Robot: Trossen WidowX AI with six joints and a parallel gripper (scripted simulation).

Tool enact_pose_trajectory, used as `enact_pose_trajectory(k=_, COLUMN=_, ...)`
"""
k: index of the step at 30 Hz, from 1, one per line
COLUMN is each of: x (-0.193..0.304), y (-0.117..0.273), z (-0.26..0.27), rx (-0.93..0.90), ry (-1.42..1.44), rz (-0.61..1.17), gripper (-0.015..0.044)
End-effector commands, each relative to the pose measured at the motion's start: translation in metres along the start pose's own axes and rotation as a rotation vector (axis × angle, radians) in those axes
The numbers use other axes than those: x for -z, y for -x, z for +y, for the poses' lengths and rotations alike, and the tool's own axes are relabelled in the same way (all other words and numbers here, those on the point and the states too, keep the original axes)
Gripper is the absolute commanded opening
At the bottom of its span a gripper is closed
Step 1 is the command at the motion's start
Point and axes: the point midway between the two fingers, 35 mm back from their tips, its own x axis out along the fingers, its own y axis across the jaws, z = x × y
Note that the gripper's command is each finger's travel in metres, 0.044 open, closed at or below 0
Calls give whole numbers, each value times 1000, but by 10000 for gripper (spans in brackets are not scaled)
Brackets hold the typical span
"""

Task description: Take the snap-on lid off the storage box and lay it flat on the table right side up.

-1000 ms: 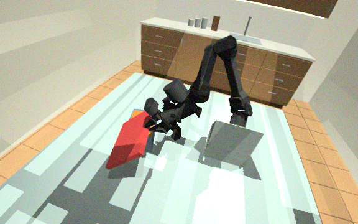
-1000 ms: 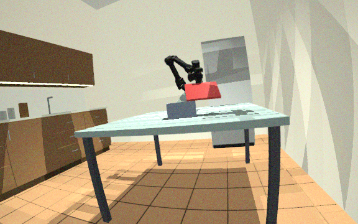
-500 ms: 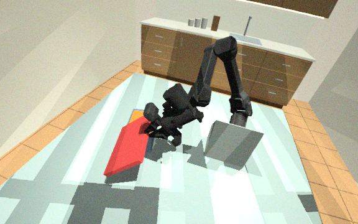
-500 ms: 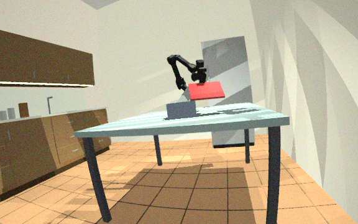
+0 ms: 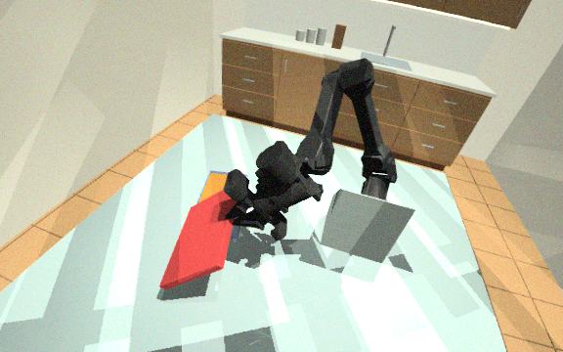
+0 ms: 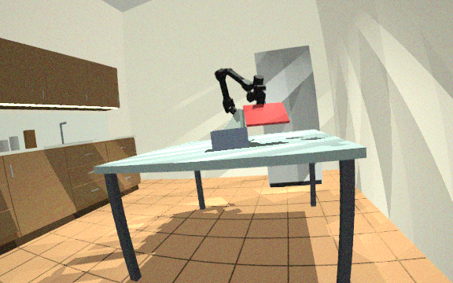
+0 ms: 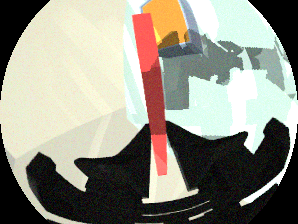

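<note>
The red lid (image 5: pixel 198 240) (image 6: pixel 266 114) (image 7: pixel 144 42) is off the storage box and in the air, tilted, with its shadow on the table below. My gripper (image 5: pixel 233 211) (image 6: pixel 260 103) (image 7: pixel 157 124) is shut on one edge of the lid; the wrist view shows the lid edge-on between the fingers. The blue-grey storage box (image 6: pixel 230 139) (image 7: pixel 181 50) stands upright on the table, open at the top, with orange showing inside. In the top view the lid and gripper partly hide the box. In the exterior view the lid hangs higher than the box and to its right.
A grey slanted block (image 5: pixel 367 225) stands on the table (image 5: pixel 272 337) (image 6: pixel 289 156) in front of the arm's base. The lid's far end reaches beyond the box. Kitchen cabinets (image 5: pixel 301 88) (image 6: pixel 34 169) stand away from the table.
</note>
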Motion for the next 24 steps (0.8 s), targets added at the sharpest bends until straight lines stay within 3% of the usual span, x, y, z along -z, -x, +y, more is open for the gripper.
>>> enact_pose_trajectory(k=1, x=10, y=4, z=8, rx=-19, ry=-19, rz=1, gripper=0)
enact_pose_trajectory(k=24, x=55, y=9, z=6, rx=-20, ry=-22, rz=4, gripper=0)
